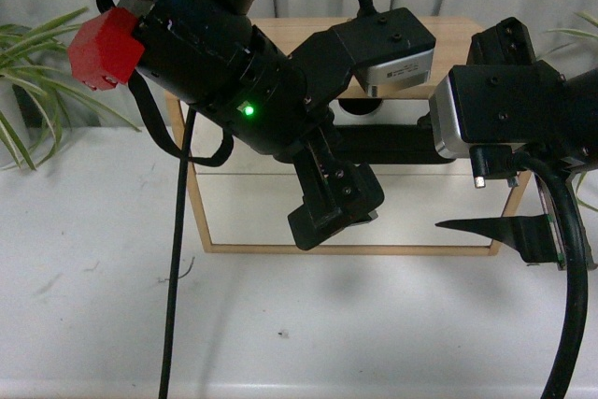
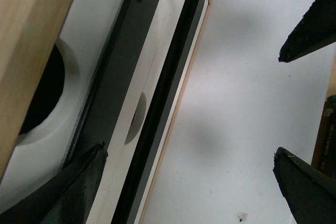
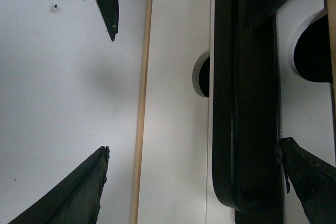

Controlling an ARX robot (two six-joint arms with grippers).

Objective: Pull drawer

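The drawer [image 1: 411, 112] is the upper white front of a wooden cabinet [image 1: 308, 31], with a semicircular notch [image 1: 360, 106] and a wide black bar handle [image 1: 392, 145]; both arms hide most of it. In the left wrist view my left gripper [image 2: 190, 153] is open astride the handle [image 2: 167, 77], one finger [image 2: 79, 182] on the drawer side and the other over the table. My right gripper [image 3: 193, 147] is open too. The handle's rounded end [image 3: 236, 129] lies between its jaws. Neither gripper's fingers touch the bar.
Below the drawer is a white front with a semicircular notch but without a handle [image 1: 252, 212]. The cabinet stands on a white table [image 1: 93, 306]. A black cable [image 1: 173, 277] hangs down at the left. Plant leaves [image 1: 28, 72] flank the scene. The other arm's finger [image 2: 310, 24] shows in each wrist view.
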